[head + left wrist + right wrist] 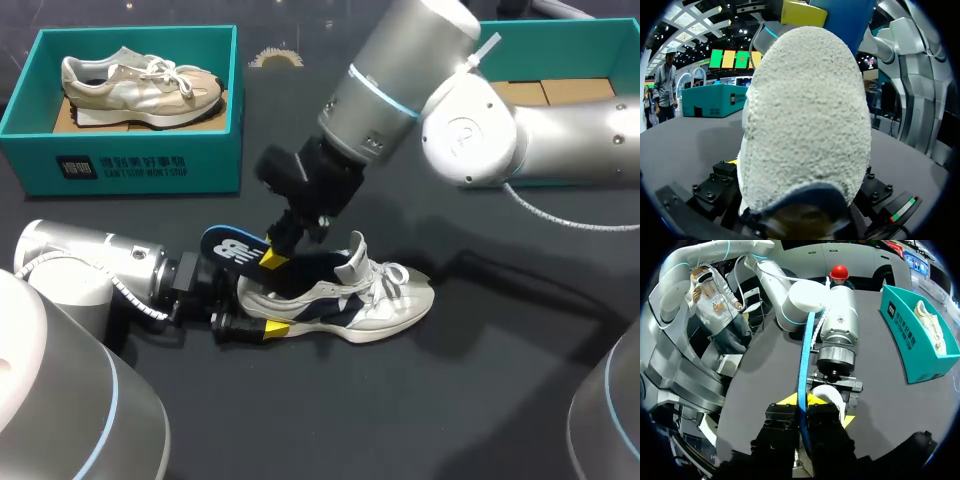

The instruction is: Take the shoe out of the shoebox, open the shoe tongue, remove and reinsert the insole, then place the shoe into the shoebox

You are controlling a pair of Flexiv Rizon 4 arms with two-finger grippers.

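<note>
Insole step, probably: left pincer (256, 312) clenched on white-and-navy sneaker (345, 303) heel-first on dark bench (480, 400), right pincer (275, 252) pinching blue foam insole (230, 246) just above it. Next, feeding insole toe-first into opening, heel kept steady

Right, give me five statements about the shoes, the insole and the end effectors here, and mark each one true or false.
1. The white and navy shoe lies on the table, outside the teal shoebox. True.
2. The right end effector is clamped on the blue insole. True.
3. The teal shoebox is empty. False: a beige shoe lies in it.
4. The left end effector holds the white and navy shoe by its toe. False: it grips the heel end.
5. The blue insole sits fully inside the shoe. False: most of it sticks out above the heel.
</note>
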